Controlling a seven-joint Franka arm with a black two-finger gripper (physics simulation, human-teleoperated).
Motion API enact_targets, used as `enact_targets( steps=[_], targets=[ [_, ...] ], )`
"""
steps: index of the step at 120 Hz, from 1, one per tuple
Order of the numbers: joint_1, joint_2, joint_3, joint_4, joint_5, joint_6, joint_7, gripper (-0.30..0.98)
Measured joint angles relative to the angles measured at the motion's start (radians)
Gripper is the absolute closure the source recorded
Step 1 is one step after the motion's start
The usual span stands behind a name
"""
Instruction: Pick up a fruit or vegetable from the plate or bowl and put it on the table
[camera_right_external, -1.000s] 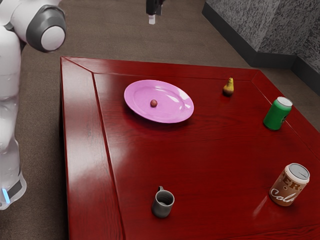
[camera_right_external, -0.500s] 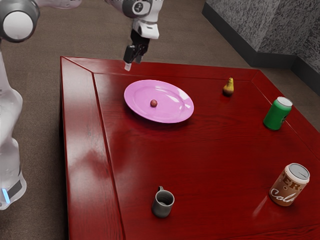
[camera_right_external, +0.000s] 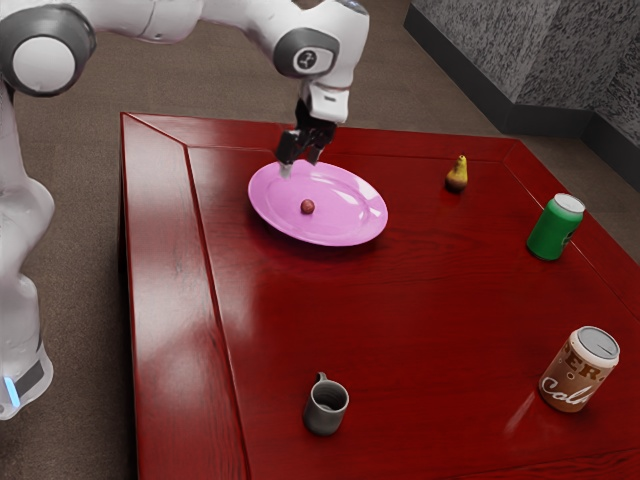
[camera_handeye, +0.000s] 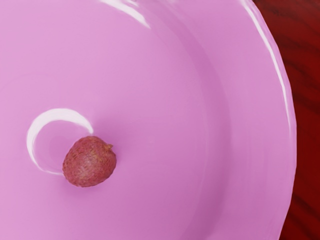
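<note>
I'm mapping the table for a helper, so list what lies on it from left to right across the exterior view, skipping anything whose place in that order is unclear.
Pink plate → pear → green can.

Mottled gray walls (camera_right_external: 480, 45) met at a corner in the exterior view's upper right, above a dark baseboard (camera_right_external: 550, 121). Brown floor (camera_right_external: 205, 80) surrounded a red wooden table (camera_right_external: 430, 320), pale light glossing its left side.
</note>
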Motion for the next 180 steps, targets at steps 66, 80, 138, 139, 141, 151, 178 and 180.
enact_targets(
  steps=[66, 80, 138, 139, 141, 151, 178, 180],
  targets=[
    [-0.030, 0.059, 0.003, -0.041, -0.029, 0.085, 0.027, 0.00],
    [0.042, 0.091, 0.003, -0.034, -0.039, 0.101, 0.037, 0.00],
    [0.083, 0.123, -0.006, -0.029, -0.073, 0.132, 0.071, 0.00],
    [0.083, 0.123, -0.007, -0.029, -0.073, 0.132, 0.072, 0.00],
    [0.081, 0.123, -0.008, -0.029, -0.074, 0.132, 0.072, 0.00],
    [0.073, 0.124, -0.012, -0.030, -0.079, 0.133, 0.076, 0.00],
    [0.058, 0.137, -0.017, -0.030, -0.090, 0.135, 0.082, 0.00],
    [0.057, 0.138, -0.017, -0.030, -0.091, 0.135, 0.083, 0.00]
  ],
)
